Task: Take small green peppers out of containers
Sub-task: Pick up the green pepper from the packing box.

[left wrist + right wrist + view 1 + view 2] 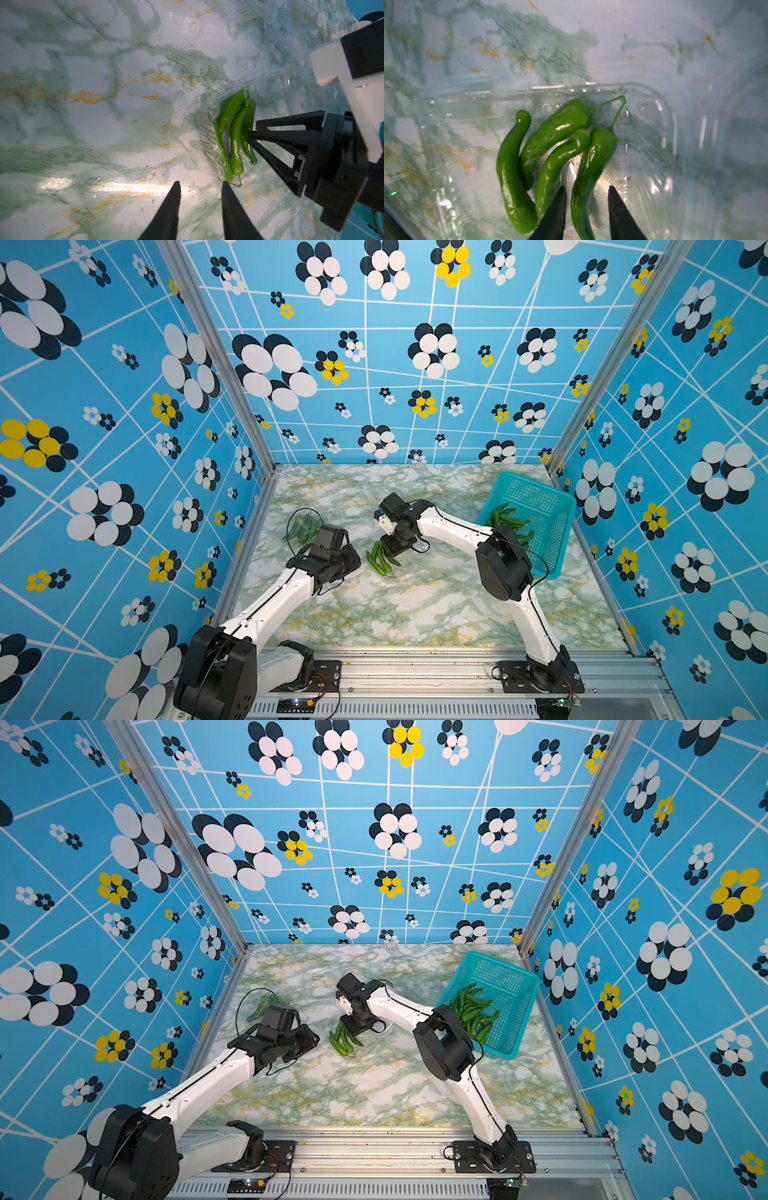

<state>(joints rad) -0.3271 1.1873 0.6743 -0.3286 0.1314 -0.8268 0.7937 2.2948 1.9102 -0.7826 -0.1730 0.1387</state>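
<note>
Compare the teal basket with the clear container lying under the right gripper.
The teal basket is opaque and perforated, while the clear container is transparent with ribbed walls. The teal basket sits at the table's right side, and the clear container lies mid-table. The teal basket holds a heap of peppers, whereas the clear container holds just four peppers. Both rest on the marble table and hold glossy green peppers.

White arm links [266, 605], black joint housings [503, 568], thin black cables [288, 526], seemingly matte tapered fingers [168, 214].
</note>
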